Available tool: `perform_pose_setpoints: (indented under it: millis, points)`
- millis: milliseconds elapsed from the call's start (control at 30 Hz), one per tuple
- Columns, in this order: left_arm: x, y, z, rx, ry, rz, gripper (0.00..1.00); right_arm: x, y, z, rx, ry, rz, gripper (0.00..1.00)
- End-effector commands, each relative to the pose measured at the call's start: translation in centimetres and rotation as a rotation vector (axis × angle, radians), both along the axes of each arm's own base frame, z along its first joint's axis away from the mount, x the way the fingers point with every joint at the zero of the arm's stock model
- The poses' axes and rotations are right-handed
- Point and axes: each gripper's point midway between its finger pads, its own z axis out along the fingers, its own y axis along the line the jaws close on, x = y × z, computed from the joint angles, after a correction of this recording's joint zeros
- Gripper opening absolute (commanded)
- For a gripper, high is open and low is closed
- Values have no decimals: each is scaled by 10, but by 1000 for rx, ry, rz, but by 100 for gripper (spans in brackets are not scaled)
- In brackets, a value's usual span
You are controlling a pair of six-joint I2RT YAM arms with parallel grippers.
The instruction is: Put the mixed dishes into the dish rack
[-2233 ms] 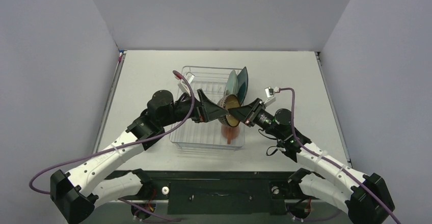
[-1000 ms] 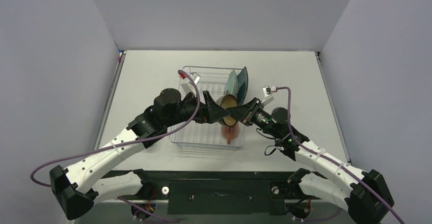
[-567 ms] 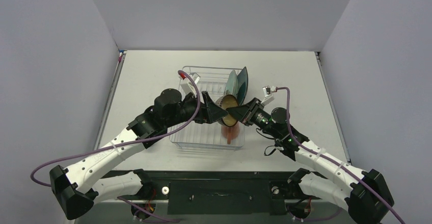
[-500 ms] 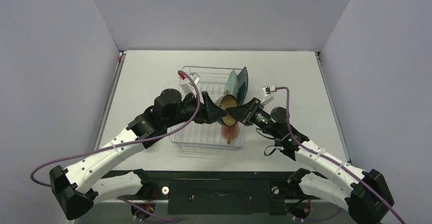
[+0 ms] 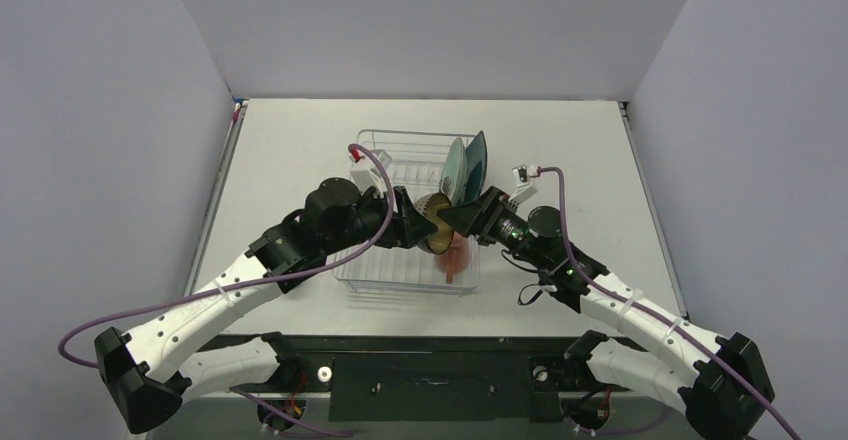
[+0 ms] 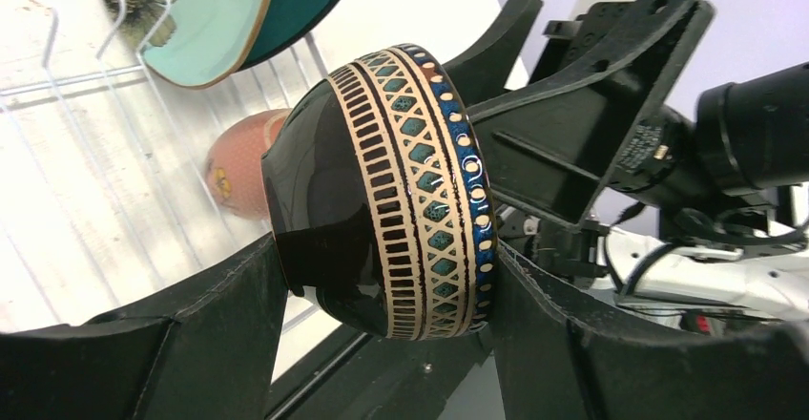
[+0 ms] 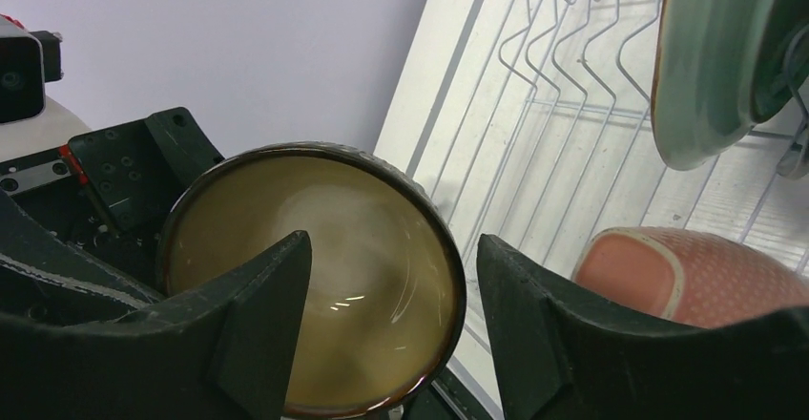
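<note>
The left gripper [image 6: 386, 277] pinches the dark brown round bowl with tan inside [image 6: 382, 181], tipped sideways over the silver wire dish rack [image 5: 395, 155]. The right gripper [image 7: 391, 258] gapes wide and seems to hold nothing. A slip could drop the bowl onto the salmon-orange mug [image 7: 668, 272] below.

Left tool [image 5: 428, 225] clamped, right tool [image 5: 452, 217] spread, facing it.

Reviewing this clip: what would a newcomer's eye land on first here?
The brown bowl with its patterned band is held on its side in the left gripper over the dish rack. Its tan mouth faces the open right gripper. Behind it, the pale teal plate and dark teal plate stand upright in the rack, and the salmon-orange mug lies there too.
</note>
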Motion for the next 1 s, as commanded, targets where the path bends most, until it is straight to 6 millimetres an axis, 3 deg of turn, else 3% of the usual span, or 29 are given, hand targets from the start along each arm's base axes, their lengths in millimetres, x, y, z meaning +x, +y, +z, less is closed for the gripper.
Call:
perform_pose_setpoints:
  millis: [0,200,467,600,967]
  points:
    - [9,10,45,-36,-140,46,0,8,-4,10,-49,-34,-51,61]
    - [22,34,29,153,-182,117,0,13,-25,2,-120,-16,-134,64]
    - [41,62,-5,432,-204,176,0,21,-81,-2,-195,-6,-287,64]
    - [53,69,-22,565,-208,184,0,21,-99,-6,-220,1,-320,63]
    - [90,95,-82,959,-192,254,0,17,-110,-11,-254,1,-339,61]
